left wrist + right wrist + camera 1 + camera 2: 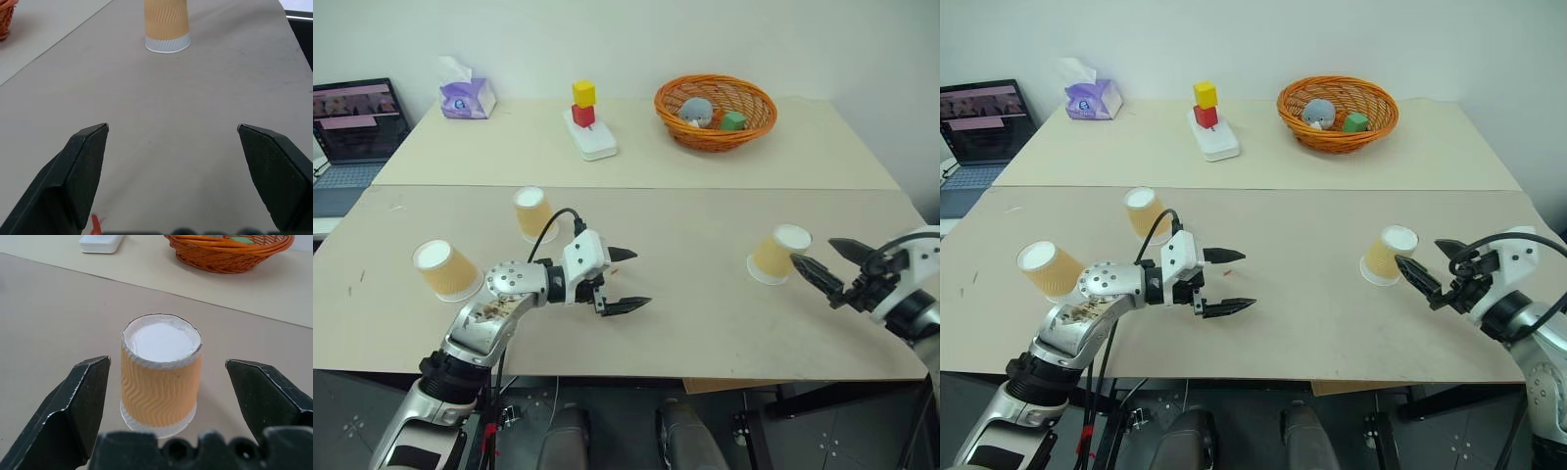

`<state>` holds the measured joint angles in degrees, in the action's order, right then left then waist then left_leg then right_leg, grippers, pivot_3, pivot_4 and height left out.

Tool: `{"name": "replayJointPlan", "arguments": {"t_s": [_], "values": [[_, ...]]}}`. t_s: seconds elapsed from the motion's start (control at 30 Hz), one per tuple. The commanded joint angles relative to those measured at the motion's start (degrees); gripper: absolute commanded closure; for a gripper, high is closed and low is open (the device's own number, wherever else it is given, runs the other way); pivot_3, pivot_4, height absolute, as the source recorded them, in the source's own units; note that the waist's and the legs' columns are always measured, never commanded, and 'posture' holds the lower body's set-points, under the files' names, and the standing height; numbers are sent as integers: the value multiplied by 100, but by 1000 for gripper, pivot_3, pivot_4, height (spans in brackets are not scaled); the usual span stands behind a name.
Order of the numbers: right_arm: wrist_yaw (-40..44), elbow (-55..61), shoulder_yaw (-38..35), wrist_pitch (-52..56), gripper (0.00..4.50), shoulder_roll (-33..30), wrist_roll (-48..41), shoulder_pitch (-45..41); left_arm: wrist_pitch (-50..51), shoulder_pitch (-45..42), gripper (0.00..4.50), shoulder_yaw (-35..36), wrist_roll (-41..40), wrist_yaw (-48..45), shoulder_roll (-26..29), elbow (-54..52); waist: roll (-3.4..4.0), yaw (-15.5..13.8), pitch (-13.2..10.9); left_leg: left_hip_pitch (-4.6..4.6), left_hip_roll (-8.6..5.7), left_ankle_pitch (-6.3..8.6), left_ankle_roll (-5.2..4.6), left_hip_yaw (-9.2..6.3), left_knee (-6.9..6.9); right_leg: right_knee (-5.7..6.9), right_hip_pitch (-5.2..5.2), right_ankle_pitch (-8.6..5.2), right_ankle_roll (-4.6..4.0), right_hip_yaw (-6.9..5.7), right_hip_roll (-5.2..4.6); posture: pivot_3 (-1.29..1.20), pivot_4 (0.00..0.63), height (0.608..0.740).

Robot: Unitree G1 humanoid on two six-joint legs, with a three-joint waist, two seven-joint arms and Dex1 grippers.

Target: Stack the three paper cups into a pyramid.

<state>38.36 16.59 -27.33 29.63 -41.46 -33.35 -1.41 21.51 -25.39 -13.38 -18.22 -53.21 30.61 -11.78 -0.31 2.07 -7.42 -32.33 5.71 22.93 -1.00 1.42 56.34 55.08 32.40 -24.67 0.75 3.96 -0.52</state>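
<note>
You've got two beige tables (636, 166) pushed together, the seam running across the middle, against a plain white wall (705, 39). There's a lower surface at far left with an open laptop (352, 127) on it. Dark tiled floor (842, 431) below the near edge; lighting is even.

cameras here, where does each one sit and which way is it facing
Left and right eye views: on the head, looking forward and down at the table; both arms show.
Left wrist view: on the left arm, looking between the open left gripper across the table at an upside-down cup.
Right wrist view: on the right arm, open right gripper facing the right cup.
Shared: the right cup and the basket show in the eye and right wrist views.
</note>
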Motion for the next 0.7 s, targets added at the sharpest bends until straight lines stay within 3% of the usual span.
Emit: {"name": "replayJointPlan", "arguments": {"t_s": [0.03,0.7], "values": [[39,88,-13,-104,80,-20,-34,-102,46,91,0,149,-54,134,-65,-233,0,-12,0,0,0,0,0,0,0,0,0,0,0,0,0,0,150,658],[201,-513,322,-198,80,0,58,-684,315,491,0,456,-244,286,-22,-613,1,12,0,3,0,0,0,0,0,1,-2,0,0,0,-1,0,150,658]]}}
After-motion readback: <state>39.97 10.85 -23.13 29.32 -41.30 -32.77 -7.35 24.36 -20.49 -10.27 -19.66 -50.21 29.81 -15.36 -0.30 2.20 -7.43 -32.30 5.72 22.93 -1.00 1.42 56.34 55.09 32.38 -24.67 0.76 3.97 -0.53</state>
